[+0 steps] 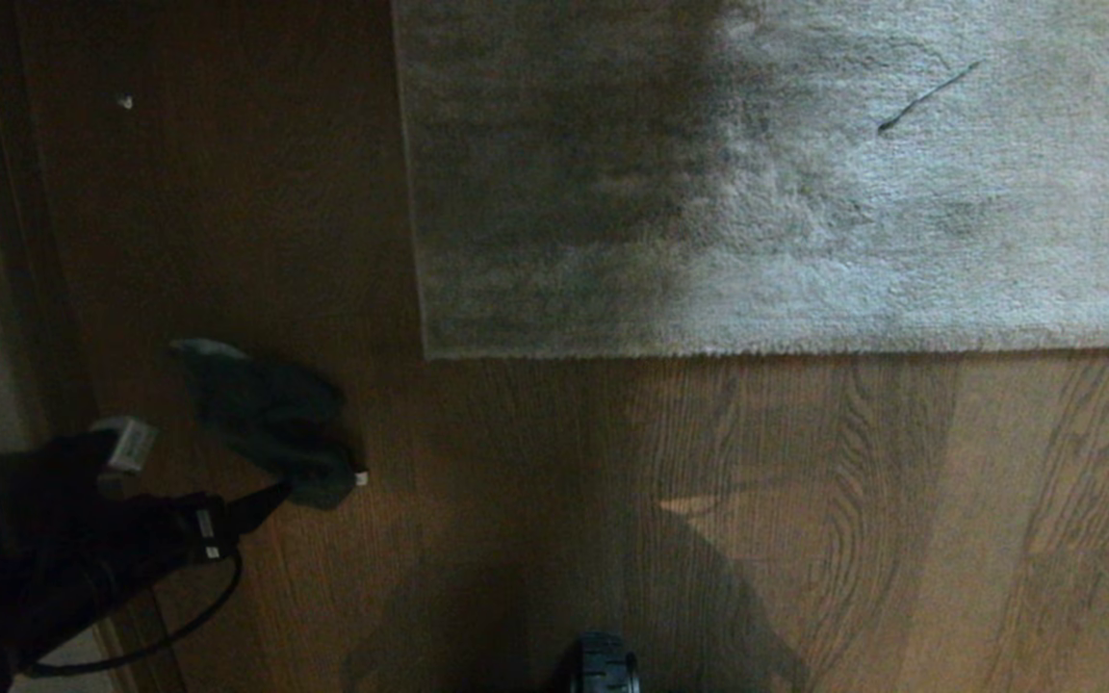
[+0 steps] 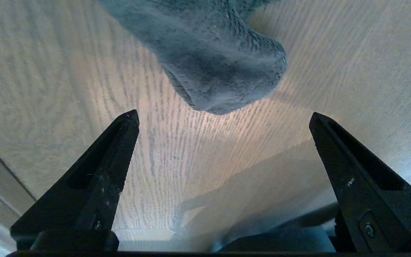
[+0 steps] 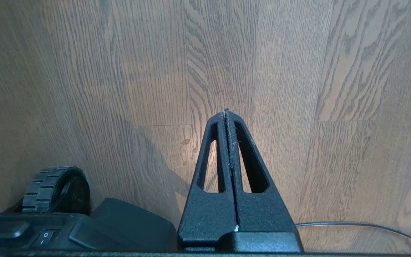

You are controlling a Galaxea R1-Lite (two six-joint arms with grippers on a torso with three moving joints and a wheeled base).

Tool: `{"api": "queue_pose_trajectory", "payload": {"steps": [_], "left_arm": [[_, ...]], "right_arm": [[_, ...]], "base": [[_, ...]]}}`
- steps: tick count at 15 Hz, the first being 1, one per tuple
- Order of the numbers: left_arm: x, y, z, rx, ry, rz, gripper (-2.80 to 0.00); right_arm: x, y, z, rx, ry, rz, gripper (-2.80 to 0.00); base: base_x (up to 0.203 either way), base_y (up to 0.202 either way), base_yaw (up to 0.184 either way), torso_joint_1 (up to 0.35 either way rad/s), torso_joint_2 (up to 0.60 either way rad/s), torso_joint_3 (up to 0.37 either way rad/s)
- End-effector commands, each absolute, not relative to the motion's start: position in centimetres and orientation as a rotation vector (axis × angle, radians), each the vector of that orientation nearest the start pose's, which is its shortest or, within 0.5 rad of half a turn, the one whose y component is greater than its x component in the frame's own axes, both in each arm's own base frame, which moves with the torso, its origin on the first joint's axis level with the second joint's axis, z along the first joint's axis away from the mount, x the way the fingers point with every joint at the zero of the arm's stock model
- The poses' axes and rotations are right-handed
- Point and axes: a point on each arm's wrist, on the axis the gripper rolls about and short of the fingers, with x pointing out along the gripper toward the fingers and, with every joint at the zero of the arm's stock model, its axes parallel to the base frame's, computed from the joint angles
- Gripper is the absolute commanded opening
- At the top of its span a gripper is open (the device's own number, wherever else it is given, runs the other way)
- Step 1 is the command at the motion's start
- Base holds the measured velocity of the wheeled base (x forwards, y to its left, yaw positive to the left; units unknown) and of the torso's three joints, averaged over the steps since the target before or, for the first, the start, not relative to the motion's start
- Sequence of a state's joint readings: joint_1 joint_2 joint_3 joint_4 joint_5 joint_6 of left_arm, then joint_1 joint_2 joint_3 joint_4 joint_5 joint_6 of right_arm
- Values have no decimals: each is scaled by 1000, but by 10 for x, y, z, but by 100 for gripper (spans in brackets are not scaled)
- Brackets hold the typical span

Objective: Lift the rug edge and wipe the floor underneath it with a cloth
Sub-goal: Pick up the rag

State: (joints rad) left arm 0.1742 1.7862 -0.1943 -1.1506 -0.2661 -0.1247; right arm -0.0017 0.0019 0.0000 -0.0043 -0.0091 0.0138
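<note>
The light grey rug (image 1: 786,183) lies flat across the far part of the floor (image 1: 612,500). The rug edge (image 1: 757,351) runs straight to a square corner (image 1: 426,354). A small dark grey cloth (image 1: 266,414) lies crumpled on the boards, left of that corner. My left arm (image 1: 83,539) reaches in from the lower left, one dark finger (image 1: 261,502) close by the cloth's near end. In the left wrist view my left gripper (image 2: 223,115) stands open just short of the cloth (image 2: 219,60), nothing between its fingers. My right gripper (image 3: 227,112) is shut and empty above bare boards.
A wall and dark baseboard (image 1: 6,289) border the floor on the left, close to my left arm. The base's wheel (image 3: 55,185) and a thin cable (image 3: 362,225) lie near the right gripper. A dark thread-like line (image 1: 930,94) marks the rug.
</note>
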Motion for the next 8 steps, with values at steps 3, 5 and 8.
{"api": "queue_pose_trajectory", "payload": {"steps": [3, 5, 8], "left_arm": [[230, 25, 66, -216, 466, -98, 0], [234, 22, 62, -215, 481, -113, 0], [247, 20, 57, -200, 419, -128, 0]], "right_arm": [[-23, 0, 76, 14, -3, -12, -280], [-23, 0, 76, 14, -3, -11, -280], [-23, 0, 76, 14, -3, -11, -280]], "base": [[0, 0, 0, 0, 0, 0], [0, 0, 0, 0, 0, 0], [0, 0, 0, 0, 0, 0]]}}
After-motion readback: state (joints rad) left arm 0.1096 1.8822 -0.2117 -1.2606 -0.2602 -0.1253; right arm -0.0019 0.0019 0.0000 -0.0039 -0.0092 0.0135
